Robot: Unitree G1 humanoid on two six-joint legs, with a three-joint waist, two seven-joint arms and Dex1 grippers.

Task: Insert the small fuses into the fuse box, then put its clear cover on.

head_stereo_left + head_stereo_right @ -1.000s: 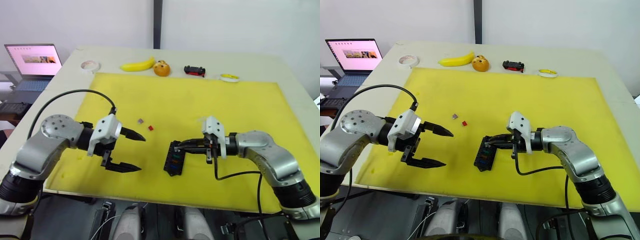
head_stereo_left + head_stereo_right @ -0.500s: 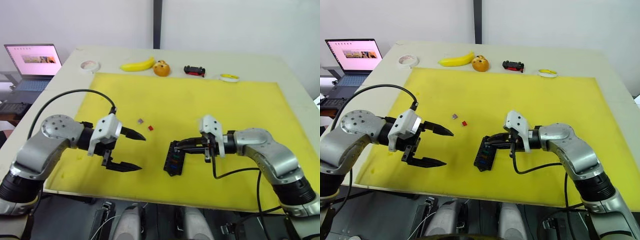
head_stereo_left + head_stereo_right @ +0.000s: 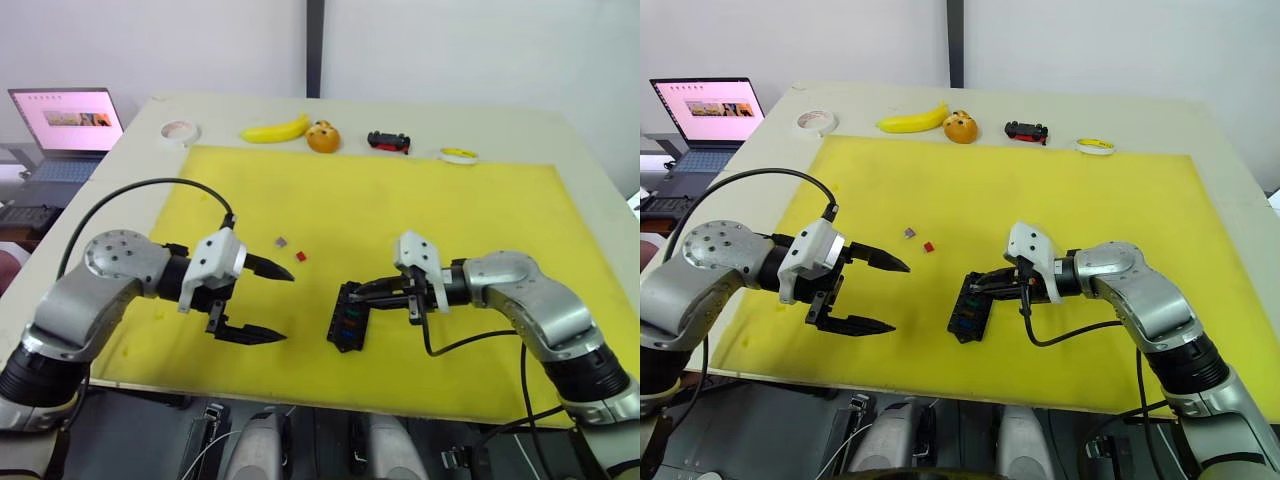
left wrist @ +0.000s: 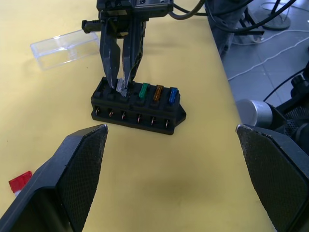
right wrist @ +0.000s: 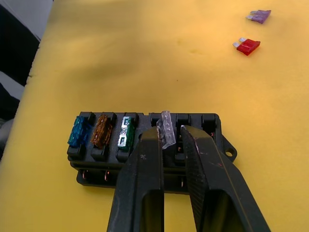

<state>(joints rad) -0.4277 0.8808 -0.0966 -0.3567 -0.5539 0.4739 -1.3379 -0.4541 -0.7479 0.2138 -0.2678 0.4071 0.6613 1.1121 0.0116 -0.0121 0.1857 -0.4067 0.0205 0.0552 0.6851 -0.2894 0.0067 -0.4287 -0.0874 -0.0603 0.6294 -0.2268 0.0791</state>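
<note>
a: item one, the fuse box (image 5: 145, 145). where is it, and what is in it?
b: black block on the yellow mat (image 3: 450, 200), near the front edge, between the two arms. seated in one row: blue fuse (image 5: 77, 131), amber fuse (image 5: 101, 131), green fuse (image 5: 126, 132). the slots beside them are open.
a: item two, right gripper (image 5: 170, 136)?
b: jaws closed on a clear grey fuse (image 5: 167, 128), held tilted at the mouth of the fourth slot, touching the box and not yet pushed home.
a: item three, left gripper (image 3: 268, 301)?
b: jaws wide apart, holding nothing, hanging over the mat left of the box.
a: loose stock?
b: red fuse (image 5: 247, 45) and purple fuse (image 5: 258, 16) lying flat on the mat, near each other, well apart from the box. clear cover (image 4: 65, 47) lies on the mat behind the box, on the right arm's side.
a: hazards from here?
b: judged, not seen: the tilt. pressed at that angle the blades may miss the contacts and the fuse may jam or slip out of the pinch. the box sits unbraced, so a downward push could slide or tip it. a fuse left proud would likely stop the cover from seating.
</note>
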